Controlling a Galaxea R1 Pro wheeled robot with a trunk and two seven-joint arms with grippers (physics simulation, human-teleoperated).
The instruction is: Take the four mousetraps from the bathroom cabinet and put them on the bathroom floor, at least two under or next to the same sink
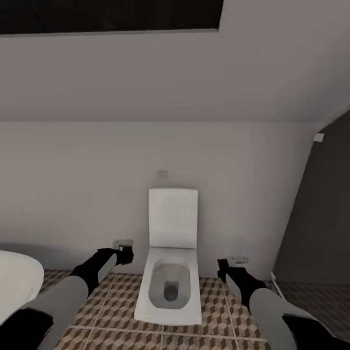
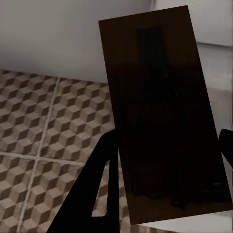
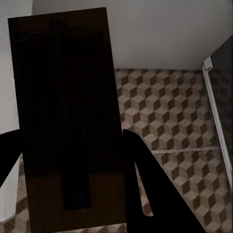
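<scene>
Each gripper holds a mousetrap above the bathroom floor point(image 1: 221, 304). In the left wrist view a flat dark-brown mousetrap point(image 2: 160, 87) is clamped between the black fingers point(image 2: 104, 179) of my left gripper point(image 2: 167, 138). In the right wrist view my right gripper point(image 3: 70, 133) is likewise shut on a second dark-brown mousetrap point(image 3: 65, 73). From the head camera, the left gripper point(image 1: 124, 253) hangs just left of the toilet and the right gripper point(image 1: 224, 266) just right of it. The cube-patterned tiles point(image 2: 43, 121) lie below both. The sink and cabinet are out of view.
A white square toilet point(image 1: 170, 287) with its lid raised stands against the pale wall straight ahead, between my arms. The rim of a white bathtub point(image 1: 14, 282) is at the lower left. A dark panel or doorway point(image 1: 321, 218) fills the right side.
</scene>
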